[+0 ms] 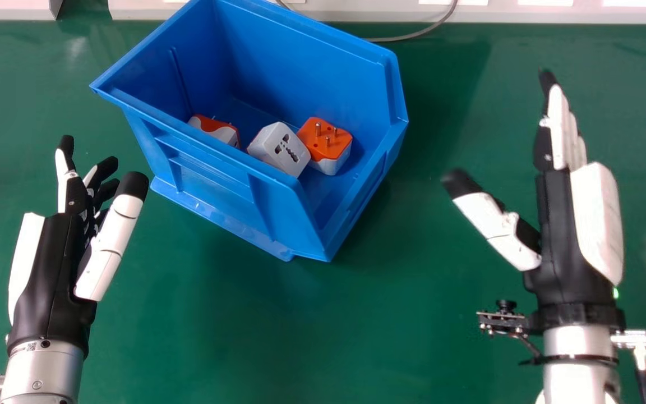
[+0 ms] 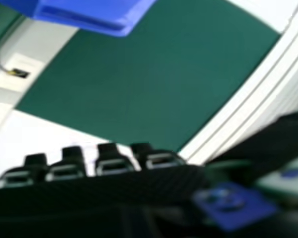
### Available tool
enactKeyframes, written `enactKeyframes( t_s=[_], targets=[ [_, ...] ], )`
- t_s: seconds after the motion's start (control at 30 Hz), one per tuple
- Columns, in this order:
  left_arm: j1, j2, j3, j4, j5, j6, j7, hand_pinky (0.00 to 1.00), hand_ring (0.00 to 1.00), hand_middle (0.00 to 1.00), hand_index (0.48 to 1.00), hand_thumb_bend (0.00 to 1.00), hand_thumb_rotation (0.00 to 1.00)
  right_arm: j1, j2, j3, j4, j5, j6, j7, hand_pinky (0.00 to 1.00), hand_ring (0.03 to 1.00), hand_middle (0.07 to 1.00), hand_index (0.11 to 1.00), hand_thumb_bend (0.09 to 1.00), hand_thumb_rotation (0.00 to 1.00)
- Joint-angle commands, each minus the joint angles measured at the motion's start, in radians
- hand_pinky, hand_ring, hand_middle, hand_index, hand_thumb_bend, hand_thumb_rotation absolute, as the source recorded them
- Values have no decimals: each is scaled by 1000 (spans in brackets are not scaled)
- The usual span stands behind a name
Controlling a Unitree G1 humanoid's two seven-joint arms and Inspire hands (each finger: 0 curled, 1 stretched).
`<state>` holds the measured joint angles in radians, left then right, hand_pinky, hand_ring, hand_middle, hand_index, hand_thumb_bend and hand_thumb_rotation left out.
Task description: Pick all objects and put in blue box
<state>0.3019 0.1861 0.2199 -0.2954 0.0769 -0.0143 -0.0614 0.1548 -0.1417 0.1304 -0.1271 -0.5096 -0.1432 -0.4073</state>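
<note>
Worktop [image 1: 244,342]: blue box [image 1: 306,67], upper centre, holds adapters [image 1: 280,149] as tasked; left robot hand [image 1: 56,264] and right robot hand [image 1: 564,241] released.

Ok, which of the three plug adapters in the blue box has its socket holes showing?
The middle adapter, its white slotted face in view; the left adapter and right adapter show orange parts instead.

three white and orange plug adapters [image 1: 279,147] lie inside the blue box [image 1: 300,67].
</note>
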Motion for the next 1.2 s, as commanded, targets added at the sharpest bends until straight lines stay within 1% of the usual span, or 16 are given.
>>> enactKeyframes(
  t_s=[0.0, 0.07, 0.17, 0.27, 0.33, 0.43, 0.57, 0.63, 0.73, 0.83, 0.9, 0.93, 1.03, 1.1, 1.13, 1.17],
  targets=[
    [-3, 11, 9, -2, 0, -29, 4, 860, 911, 935, 920, 762, 906, 10, 23, -22, -8, 53, -23, 13, 899, 1000, 1000, 1000, 574, 1000],
    [-3, 10, 9, 4, 0, -34, 5, 859, 910, 935, 920, 763, 906, 13, 41, -36, -1, 99, -12, 31, 875, 1000, 1000, 1000, 616, 1000],
    [-7, 9, 12, 21, -3, -47, 7, 858, 910, 935, 919, 764, 905, 16, 57, -58, -2, 156, 1, 64, 861, 1000, 1000, 1000, 685, 1000],
    [-8, 8, 14, 39, -5, -66, 9, 858, 910, 934, 919, 764, 903, 24, 66, -78, -14, 205, 19, 104, 910, 1000, 1000, 1000, 730, 1000],
    [-10, 7, 16, 59, -6, -84, 11, 857, 910, 934, 919, 764, 902, 27, 67, -90, -24, 242, 33, 137, 955, 1000, 999, 1000, 749, 1000],
    [-7, 4, 17, 74, -7, -102, 16, 856, 912, 934, 918, 761, 900, 28, 66, -103, -46, 276, 67, 181, 994, 1000, 996, 1000, 775, 1000],
    [-12, -1, 19, 116, -12, -135, 24, 855, 914, 934, 916, 771, 901, 35, 57, -109, -79, 282, 100, 222, 1000, 1000, 1000, 1000, 732, 1000],
    [-8, -5, 17, 123, -14, -147, 27, 854, 914, 934, 916, 777, 902, 38, 51, -114, -92, 275, 107, 234, 1000, 1000, 1000, 1000, 720, 1000],
    [3, -12, 21, 141, -22, -172, 31, 854, 913, 933, 915, 778, 902, 53, 33, -127, -125, 279, 128, 271, 1000, 1000, 1000, 1000, 694, 1000],
    [19, -18, 29, 146, -30, -192, 33, 852, 913, 934, 914, 782, 896, 75, 8, -146, -153, 295, 130, 318, 1000, 1000, 1000, 1000, 596, 1000],
    [30, -21, 36, 147, -36, -204, 36, 849, 912, 932, 912, 783, 892, 93, -16, -163, -162, 311, 124, 354, 1000, 1000, 1000, 1000, 600, 1000],
    [37, -23, 42, 148, -41, -211, 37, 847, 911, 932, 911, 784, 889, 107, -29, -173, -168, 323, 121, 373, 1000, 1000, 1000, 1000, 608, 1000],
    [54, -25, 55, 151, -53, -227, 42, 845, 909, 930, 909, 789, 885, 132, -43, -192, -177, 348, 121, 406, 1000, 1000, 1000, 1000, 665, 1000],
    [64, -31, 61, 148, -56, -233, 48, 845, 907, 930, 908, 789, 881, 141, -44, -198, -181, 360, 127, 420, 1000, 1000, 1000, 1000, 688, 1000],
    [69, -32, 64, 147, -57, -236, 49, 846, 907, 930, 907, 788, 879, 147, -42, -199, -185, 362, 128, 424, 1000, 1000, 1000, 1000, 680, 1000],
    [73, -35, 66, 146, -56, -238, 54, 847, 906, 930, 907, 788, 878, 151, -40, -200, -186, 363, 130, 426, 1000, 1000, 1000, 1000, 674, 1000]
  ],
)
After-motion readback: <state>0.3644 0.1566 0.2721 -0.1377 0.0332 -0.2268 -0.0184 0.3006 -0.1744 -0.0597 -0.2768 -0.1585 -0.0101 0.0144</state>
